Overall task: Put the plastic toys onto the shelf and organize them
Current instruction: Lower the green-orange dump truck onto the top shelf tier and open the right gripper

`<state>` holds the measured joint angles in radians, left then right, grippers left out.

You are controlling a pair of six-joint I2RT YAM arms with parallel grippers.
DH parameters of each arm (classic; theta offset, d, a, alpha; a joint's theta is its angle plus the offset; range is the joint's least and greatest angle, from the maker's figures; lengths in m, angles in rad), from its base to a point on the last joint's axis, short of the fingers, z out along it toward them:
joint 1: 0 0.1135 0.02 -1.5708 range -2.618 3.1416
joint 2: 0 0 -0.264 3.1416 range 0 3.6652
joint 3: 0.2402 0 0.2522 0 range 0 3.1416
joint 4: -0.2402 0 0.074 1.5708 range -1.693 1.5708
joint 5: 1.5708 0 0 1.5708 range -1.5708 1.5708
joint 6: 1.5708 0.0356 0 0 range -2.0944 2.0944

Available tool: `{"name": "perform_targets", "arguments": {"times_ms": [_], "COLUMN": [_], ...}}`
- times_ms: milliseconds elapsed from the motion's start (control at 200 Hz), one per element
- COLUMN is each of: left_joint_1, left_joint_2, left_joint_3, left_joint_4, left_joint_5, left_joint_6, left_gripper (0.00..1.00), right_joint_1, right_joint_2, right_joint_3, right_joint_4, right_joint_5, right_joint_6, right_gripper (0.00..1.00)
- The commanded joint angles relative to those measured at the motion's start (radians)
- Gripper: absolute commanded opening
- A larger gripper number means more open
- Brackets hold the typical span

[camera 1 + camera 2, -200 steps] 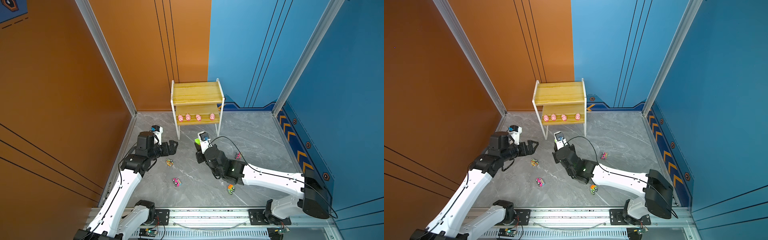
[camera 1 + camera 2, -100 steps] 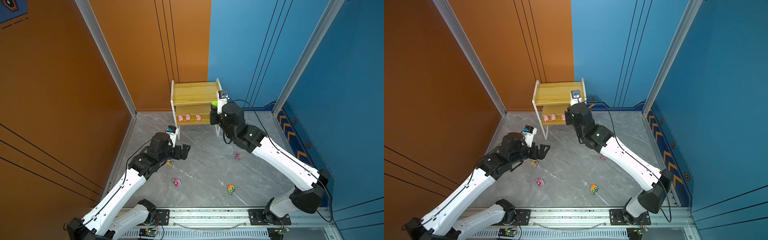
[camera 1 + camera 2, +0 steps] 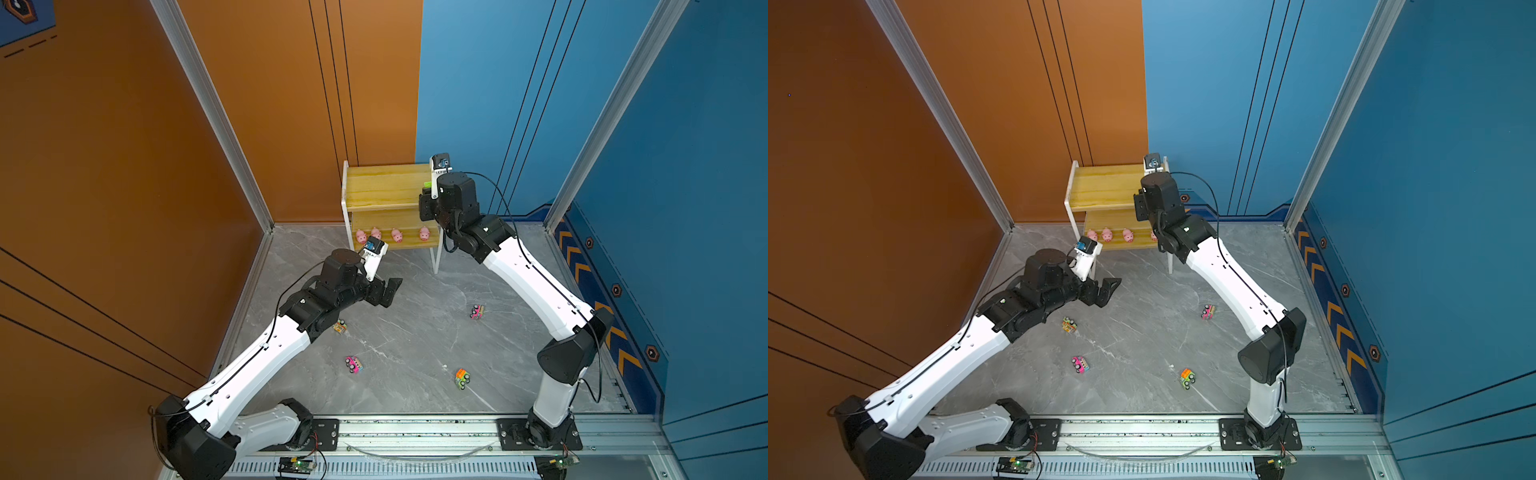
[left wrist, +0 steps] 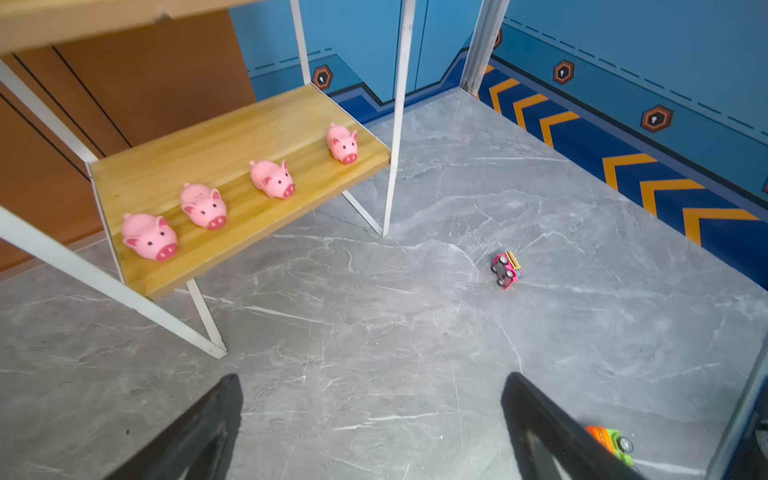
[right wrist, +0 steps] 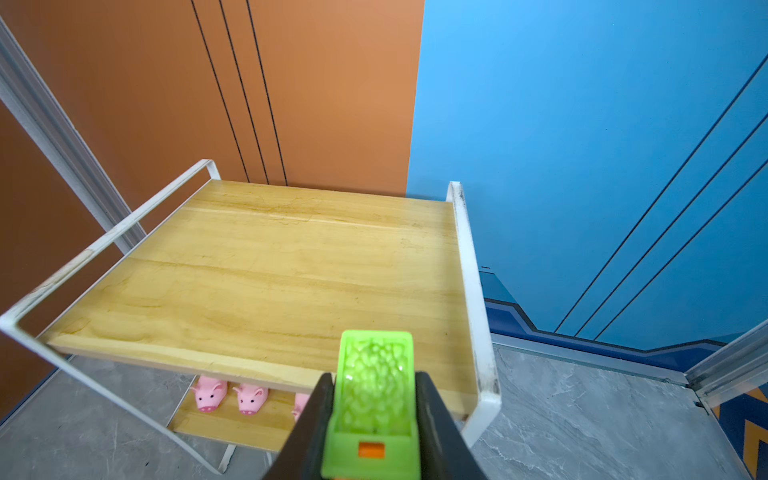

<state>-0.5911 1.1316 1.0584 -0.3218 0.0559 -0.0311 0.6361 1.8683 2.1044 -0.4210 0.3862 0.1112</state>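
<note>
The green toy vehicle (image 5: 374, 361), clamped in the right gripper (image 5: 375, 379), hangs near the edge of the top board of the shelf (image 5: 270, 270); placing seems in hand, and the next move calls for gentle lowering and release, while the left gripper (image 4: 372, 378) hovers, jaws apart.

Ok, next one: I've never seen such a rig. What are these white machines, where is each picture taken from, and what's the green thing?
Two white robot arms on a rail, each ending in a two-finger gripper. Two pictures look down from overhead; two come from wrist cameras. The left gripper is open and empty above the floor, where four toy vehicles lie. The right gripper is shut on a green toy vehicle at the top board of the shelf. Four pink pigs sit on the lower board.
</note>
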Motion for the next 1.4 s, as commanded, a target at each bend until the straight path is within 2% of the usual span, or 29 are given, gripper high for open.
{"name": "perform_targets", "arguments": {"times_ms": [0, 315, 631, 1391], "left_joint_1": [-0.007, 0.007, 0.011, 0.024], "left_joint_2": [-0.037, -0.046, -0.068, -0.069], "left_joint_3": [-0.021, -0.049, -0.051, -0.05], "left_joint_4": [0.077, 0.104, 0.105, 0.111], "left_joint_5": [0.053, 0.062, 0.064, 0.083], "left_joint_6": [0.044, -0.014, -0.021, -0.041], "left_gripper": [0.98, 0.98, 0.98, 0.98], "right_joint_1": [-0.01, -0.029, -0.033, -0.047], "right_joint_2": [0.049, 0.153, 0.232, 0.33], "right_joint_3": [0.076, 0.166, 0.227, 0.293], "right_joint_4": [-0.033, -0.039, -0.037, 0.026], "right_joint_5": [-0.034, -0.032, 0.007, 0.099], "right_joint_6": [0.0, 0.018, 0.03, 0.126], "right_gripper": [0.31, 0.31, 0.31, 0.35]}}
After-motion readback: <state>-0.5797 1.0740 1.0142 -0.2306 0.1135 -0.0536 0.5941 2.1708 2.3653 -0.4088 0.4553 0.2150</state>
